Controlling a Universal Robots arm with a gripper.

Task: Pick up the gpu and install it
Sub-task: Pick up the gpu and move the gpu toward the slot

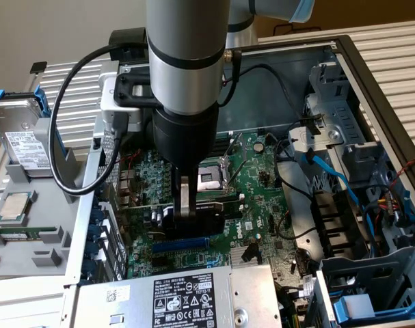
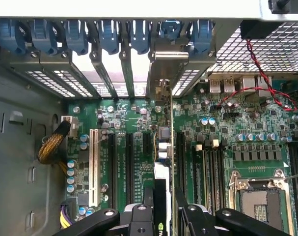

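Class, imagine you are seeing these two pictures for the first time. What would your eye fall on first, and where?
The thick grey robot arm hangs from the exterior view's top middle into an open computer case, over the large green motherboard. At its tip the gripper clamps the gpu on edge above the expansion slots, its silver bracket close to a row of blue clips.
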